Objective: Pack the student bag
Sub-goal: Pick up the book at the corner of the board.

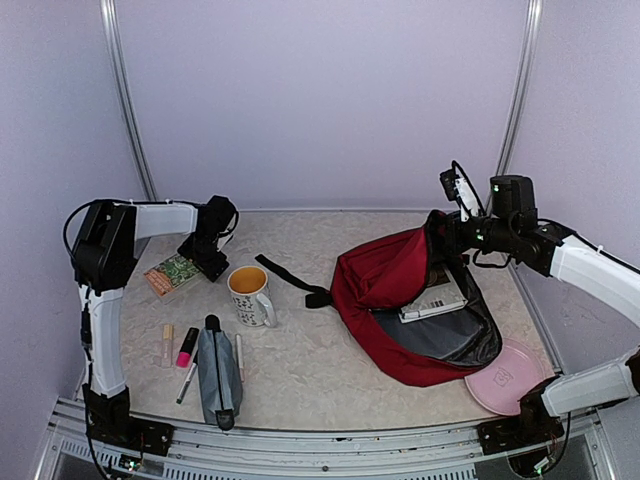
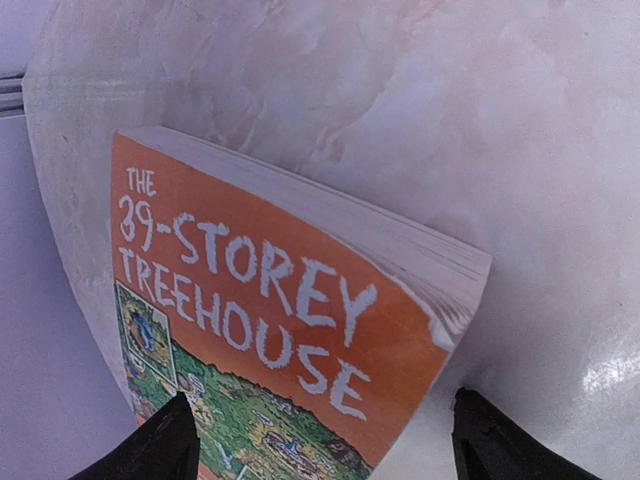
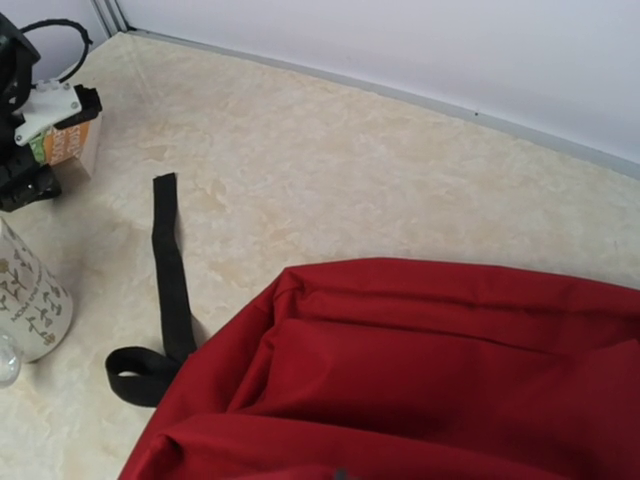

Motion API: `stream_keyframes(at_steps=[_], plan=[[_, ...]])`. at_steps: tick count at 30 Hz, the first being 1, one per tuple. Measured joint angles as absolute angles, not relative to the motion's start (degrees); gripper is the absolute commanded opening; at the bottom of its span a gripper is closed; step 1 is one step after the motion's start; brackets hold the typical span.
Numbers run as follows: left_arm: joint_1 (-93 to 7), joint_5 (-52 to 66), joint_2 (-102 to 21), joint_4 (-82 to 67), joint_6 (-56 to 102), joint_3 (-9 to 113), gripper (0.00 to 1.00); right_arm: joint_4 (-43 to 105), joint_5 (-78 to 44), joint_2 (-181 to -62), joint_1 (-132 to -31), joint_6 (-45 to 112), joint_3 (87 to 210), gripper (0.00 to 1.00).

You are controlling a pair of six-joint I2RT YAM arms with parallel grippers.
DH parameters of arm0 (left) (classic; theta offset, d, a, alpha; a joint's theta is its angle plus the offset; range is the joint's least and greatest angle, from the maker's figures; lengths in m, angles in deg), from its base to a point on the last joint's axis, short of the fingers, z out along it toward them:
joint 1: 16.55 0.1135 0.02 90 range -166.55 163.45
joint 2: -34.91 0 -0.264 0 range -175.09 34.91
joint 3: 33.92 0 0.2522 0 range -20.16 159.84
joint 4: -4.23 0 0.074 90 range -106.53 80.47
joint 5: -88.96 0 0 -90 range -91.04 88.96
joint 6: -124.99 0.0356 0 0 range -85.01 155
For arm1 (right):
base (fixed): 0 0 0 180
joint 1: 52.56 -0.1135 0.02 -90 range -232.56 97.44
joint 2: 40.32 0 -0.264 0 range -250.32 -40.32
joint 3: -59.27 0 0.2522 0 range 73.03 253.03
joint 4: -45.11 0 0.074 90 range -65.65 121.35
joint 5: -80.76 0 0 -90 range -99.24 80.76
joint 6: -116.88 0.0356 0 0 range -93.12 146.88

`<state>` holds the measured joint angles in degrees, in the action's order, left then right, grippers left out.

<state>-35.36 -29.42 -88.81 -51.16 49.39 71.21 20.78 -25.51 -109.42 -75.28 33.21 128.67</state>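
The student bag (image 1: 400, 275), dark red with a black lining, lies right of centre with its mouth held open. My right gripper (image 1: 445, 235) is shut on its raised top edge; the right wrist view shows only the red fabric (image 3: 420, 380), not the fingers. A white flat item (image 1: 432, 303) rests inside the mouth. An orange book (image 1: 173, 272) lies at the far left. My left gripper (image 1: 205, 262) hangs low over it and is open. In the left wrist view the book (image 2: 270, 300) has its corner between the fingers of that gripper (image 2: 320, 450), the right finger clear of it.
A mug (image 1: 250, 295) stands between book and bag. A grey pouch (image 1: 218, 375), a pink marker (image 1: 187, 347), a small tube (image 1: 167, 345) and a pen (image 1: 187, 382) lie front left. A pink plate (image 1: 510, 375) sits front right. The bag's black strap (image 1: 290, 277) trails left.
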Motion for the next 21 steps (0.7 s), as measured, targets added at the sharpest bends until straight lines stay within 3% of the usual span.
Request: stream_keyframes(at_steps=[8,14,21], plan=[[-34.03,-24.9,-89.82,-58.63,49.21,74.55,0.87,20.54,-25.67,-109.42,-75.28,33.41,128.67,0.0],[-30.86,-19.02,-91.92,-62.24,48.99,78.49,0.77,20.5,-25.76,-109.38,-75.28,33.45,128.36,0.0],[-29.29,-16.48,-91.85,-59.4,51.25,78.18,0.22,20.41,-25.8,-108.63,-75.28,33.43,128.03,0.0]])
